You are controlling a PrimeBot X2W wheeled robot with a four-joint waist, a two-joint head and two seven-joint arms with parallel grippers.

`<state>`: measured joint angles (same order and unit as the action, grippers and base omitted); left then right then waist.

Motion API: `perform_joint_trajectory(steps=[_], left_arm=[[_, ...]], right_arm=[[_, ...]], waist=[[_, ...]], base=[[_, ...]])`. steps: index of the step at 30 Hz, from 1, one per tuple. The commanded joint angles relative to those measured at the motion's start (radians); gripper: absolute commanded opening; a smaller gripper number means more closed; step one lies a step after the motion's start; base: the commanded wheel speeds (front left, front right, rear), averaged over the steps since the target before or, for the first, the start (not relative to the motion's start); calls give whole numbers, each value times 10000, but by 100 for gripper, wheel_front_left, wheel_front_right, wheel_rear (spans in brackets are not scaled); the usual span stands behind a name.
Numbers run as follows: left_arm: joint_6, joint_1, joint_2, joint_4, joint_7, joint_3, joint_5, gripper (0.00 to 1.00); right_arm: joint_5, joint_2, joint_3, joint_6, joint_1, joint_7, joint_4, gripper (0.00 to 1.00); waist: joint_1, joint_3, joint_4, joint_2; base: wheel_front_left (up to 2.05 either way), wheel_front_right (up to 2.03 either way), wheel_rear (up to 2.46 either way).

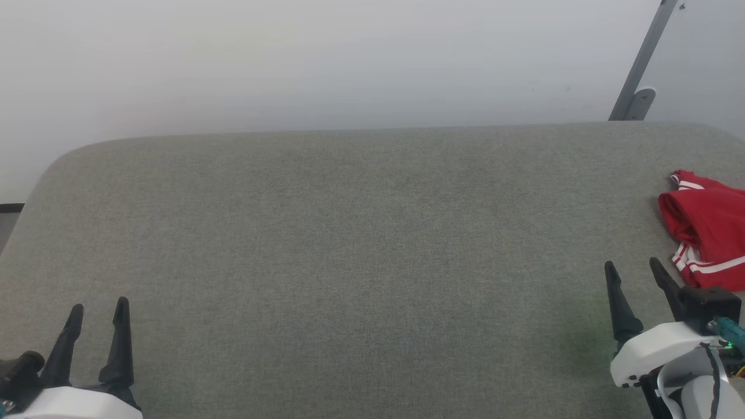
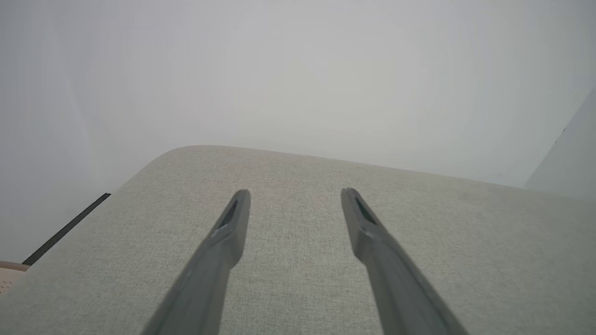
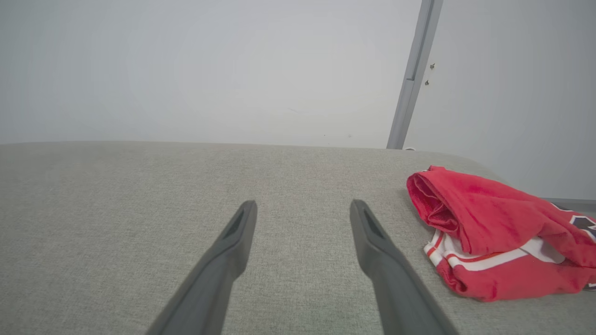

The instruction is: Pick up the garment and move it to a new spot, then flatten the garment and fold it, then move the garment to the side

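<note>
Head view: grey woven pad (image 1: 349, 233) spans the frame, rounded at its far-left corner, with a pale wall (image 1: 291, 58) behind it.

- The garment (image 1: 707, 233) lies bunched at the far right end of the pad and is cut off by the frame edge. Red cloth, with white-and-red striped trim showing at its near side.
- My left pincer (image 1: 99, 304) sits at lower left with its fingers spread, nothing between them, and bare pad ahead. It is well apart from the garment.
- My right pincer (image 1: 632, 263) is at lower right, also spread and empty. Its tips are near the garment's near-left corner but not touching it.
- A grey metal strut (image 1: 643, 58) leans against the wall behind the pad's right end.

Left wrist view: left pincer (image 2: 294, 191) is wide apart over plain pad (image 2: 298, 288). A dark strip (image 2: 65, 228) runs along the base of the wall at left.

Right wrist view: right pincer (image 3: 303, 203) is spread, with pad visible between the fingers. The garment (image 3: 489, 218) rests to the right of the right-hand finger, with a clear gap of pad between them. It is folded over on itself, the open red roll facing me and the striped band beneath. A scrap of dark, white-edged lettering shows at the frame's right edge. I cannot read it.
</note>
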<state>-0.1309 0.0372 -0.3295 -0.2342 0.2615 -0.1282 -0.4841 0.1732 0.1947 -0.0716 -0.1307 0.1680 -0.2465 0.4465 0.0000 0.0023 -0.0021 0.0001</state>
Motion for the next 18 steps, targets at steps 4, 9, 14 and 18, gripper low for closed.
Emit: perform_joint_trajectory(steps=[4,9,14,18], left_arm=[[12,109,32,24,40,22,-88,100],[12,122,51,81,40,-30,-61,100],[-2,73,265,-157,-20,47,-99,0],[-2,260,675,-512,-28,175,-114,0]], right_arm=[[-40,-66,-19,1,-145,50,-170,100],[-90,-120,-47,-1,-171,87,-346,100],[-41,-175,-1,-2,-241,110,-105,0],[-26,-363,35,-2,-646,122,246,0]], waist=[[0,-7,-5,-1],[0,-27,-11,-1],[0,-31,-12,-1],[0,-32,-13,-1]], base=[[0,0,0],[0,0,0],[0,0,0],[0,0,0]])
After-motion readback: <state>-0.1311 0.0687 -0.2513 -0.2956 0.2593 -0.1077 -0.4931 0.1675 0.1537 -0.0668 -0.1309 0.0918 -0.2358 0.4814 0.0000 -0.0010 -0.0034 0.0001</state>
